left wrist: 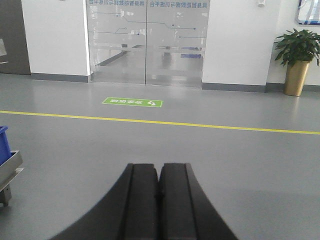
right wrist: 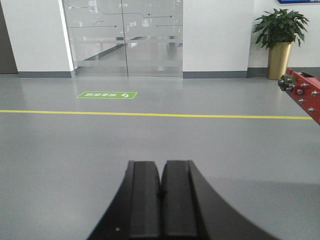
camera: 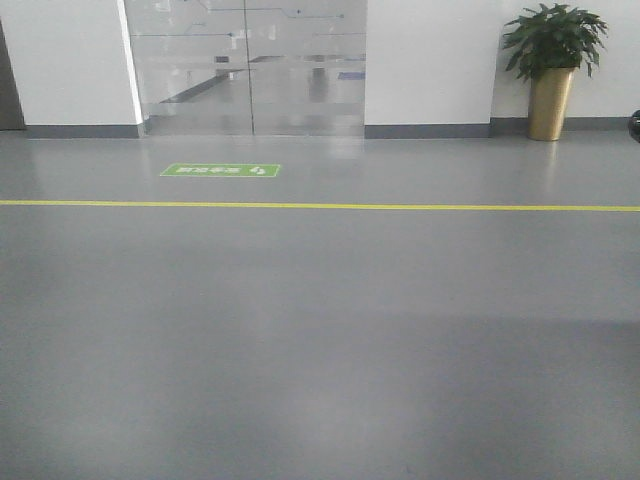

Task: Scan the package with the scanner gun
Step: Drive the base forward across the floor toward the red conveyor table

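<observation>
My left gripper (left wrist: pixel 159 169) fills the bottom centre of its wrist view, clenched tight with nothing between its two black halves. My right gripper (right wrist: pixel 161 166) sits the same way, closed and empty. Beyond both lies a grey floor (camera: pixel 320 360) crossed by a yellow line (camera: pixel 320 206), with a green floor sign (camera: pixel 220 170), glass doors (camera: pixel 250 65) and a potted plant (camera: pixel 552 70) at upper right. A blue bin (left wrist: pixel 3 139) touches the left edge of the left view. Neither the package nor the scanner gun shows in any view.
</observation>
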